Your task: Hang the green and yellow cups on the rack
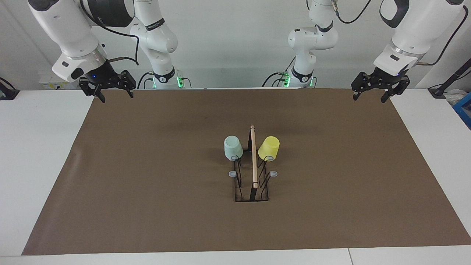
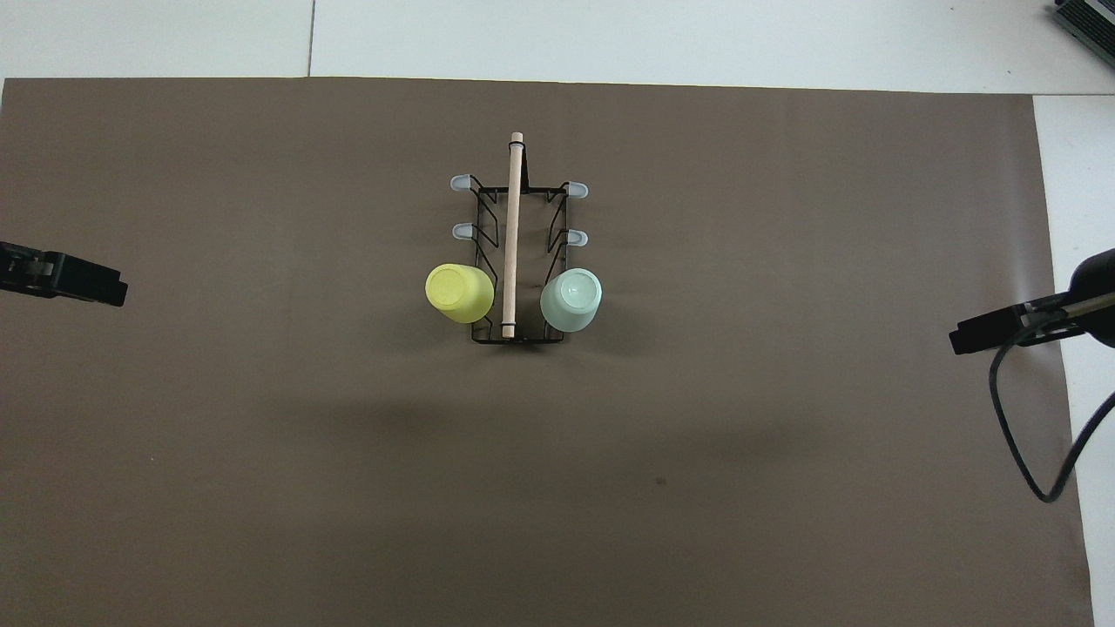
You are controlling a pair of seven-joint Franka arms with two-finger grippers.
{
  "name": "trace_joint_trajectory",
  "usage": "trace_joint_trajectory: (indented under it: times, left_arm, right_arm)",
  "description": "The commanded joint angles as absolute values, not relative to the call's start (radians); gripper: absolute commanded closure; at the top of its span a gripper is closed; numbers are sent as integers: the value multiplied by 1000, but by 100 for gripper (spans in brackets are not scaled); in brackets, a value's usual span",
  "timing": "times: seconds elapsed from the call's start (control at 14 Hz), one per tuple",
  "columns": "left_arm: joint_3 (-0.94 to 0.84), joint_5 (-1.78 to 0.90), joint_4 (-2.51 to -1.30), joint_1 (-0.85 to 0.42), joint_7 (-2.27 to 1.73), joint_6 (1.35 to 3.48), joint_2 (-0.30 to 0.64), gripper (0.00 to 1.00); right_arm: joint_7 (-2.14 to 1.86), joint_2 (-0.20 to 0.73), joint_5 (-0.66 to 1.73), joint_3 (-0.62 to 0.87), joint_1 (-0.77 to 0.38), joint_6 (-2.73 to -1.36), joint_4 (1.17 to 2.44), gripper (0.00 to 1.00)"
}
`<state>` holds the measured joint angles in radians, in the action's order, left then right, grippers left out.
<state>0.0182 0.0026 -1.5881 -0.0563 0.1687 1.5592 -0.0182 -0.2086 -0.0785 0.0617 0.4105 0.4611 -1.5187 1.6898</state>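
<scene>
The black wire rack (image 1: pixel 253 162) with its wooden rod stands in the middle of the brown mat; it also shows in the overhead view (image 2: pixel 511 226). The mint green cup (image 1: pixel 233 148) hangs upside down on the prong nearest the robots on the right arm's side. The yellow cup (image 1: pixel 269 148) hangs upside down on the matching prong on the left arm's side. Both show from above, green (image 2: pixel 571 300) and yellow (image 2: pixel 459 293). My left gripper (image 1: pixel 369 98) is open and empty above the mat's left side. My right gripper (image 1: pixel 115 96) is open and empty above the mat's right side.
The brown mat (image 1: pixel 147 176) covers most of the white table (image 1: pixel 40 147). Several grey-tipped prongs (image 1: pixel 232 173) of the rack are bare. A blue item (image 1: pixel 464 108) lies at the left arm's end of the table, off the mat.
</scene>
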Motion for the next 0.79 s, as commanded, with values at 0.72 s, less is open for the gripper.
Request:
trace_joint_trajectory:
  times: [0.72]
  left_arm:
    - [12,21,-1628,-49,167,1572,-52,0]
  right_arm:
    - [-109,-48,117,-89,-34,-1476,1637,0]
